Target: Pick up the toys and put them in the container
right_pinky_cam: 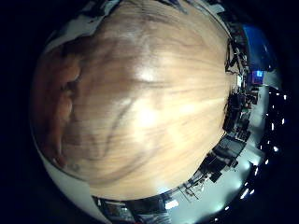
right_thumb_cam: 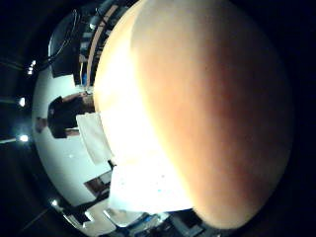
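A smooth, rounded orange-tan thing fills most of the thumb side view; I cannot tell what it is. In the little finger side view a reddish-brown mass (right_pinky_cam: 51, 98) shows at the rim of the picture, against the wooden table top (right_pinky_cam: 154, 102), and may be the same thing. Whether any part of my hand shows in either view I cannot tell. A pale, box-like thing (right_thumb_cam: 143, 190) stands on the table beyond the orange thing; whether it is the container is unclear.
The wooden table's grain spreads across the little finger side view, with a white band (right_pinky_cam: 70, 179) along its edge. A white sheet or panel (right_thumb_cam: 91, 136) stands past the table. Dark equipment (right_pinky_cam: 233, 112) lines the room behind the far edge.
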Controlling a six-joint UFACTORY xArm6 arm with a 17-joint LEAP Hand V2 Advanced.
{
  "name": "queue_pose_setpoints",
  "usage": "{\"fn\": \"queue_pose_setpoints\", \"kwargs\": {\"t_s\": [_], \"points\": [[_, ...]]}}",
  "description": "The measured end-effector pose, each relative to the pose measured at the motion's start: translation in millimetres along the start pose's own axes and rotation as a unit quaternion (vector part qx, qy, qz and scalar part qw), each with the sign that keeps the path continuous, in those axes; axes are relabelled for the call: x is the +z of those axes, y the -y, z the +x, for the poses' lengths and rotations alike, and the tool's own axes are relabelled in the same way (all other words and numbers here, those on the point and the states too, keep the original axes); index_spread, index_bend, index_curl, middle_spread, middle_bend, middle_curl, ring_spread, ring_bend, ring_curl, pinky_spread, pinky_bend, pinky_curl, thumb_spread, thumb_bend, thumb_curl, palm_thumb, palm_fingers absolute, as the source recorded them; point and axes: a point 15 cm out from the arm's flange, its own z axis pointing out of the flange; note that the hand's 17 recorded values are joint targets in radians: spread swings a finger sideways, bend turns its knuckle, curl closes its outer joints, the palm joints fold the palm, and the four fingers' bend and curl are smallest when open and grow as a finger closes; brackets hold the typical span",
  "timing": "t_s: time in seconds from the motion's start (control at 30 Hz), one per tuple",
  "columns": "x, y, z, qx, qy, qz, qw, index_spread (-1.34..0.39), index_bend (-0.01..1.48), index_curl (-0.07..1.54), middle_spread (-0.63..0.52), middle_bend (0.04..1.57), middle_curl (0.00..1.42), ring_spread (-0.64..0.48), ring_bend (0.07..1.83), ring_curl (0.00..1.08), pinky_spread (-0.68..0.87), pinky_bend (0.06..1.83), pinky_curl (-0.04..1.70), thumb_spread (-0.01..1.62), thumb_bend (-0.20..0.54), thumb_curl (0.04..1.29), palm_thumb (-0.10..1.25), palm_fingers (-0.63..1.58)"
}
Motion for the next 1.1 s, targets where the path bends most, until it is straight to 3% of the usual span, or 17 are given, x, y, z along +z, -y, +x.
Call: {"fn": "queue_pose_setpoints", "kwargs": {"t_s": [0.27,0.67,1.1], "points": [[-50.3,-0.2,-2.1,-0.002,-0.022,0.036,0.999,-0.53,0.35,0.27,-0.43,0.7,0.56,-0.34,1.16,0.43,-0.43,1.34,0.31,1.06,0.156,0.41,1.01,1.17],[-122.9,-23.0,-24.7,-0.012,-0.035,0.059,0.998,-0.55,0.41,0.4,-0.45,0.75,0.61,-0.35,1.17,0.46,-0.47,1.28,0.36,1.0,0.063,0.4,1.08,1.17],[-209.6,-27.3,-153.4,-0.112,-0.03,0.107,0.988,-0.56,0.38,0.49,-0.44,0.76,0.63,-0.36,1.17,0.47,-0.48,1.25,0.4,0.98,-0.011,0.4,1.14,1.17]]}}
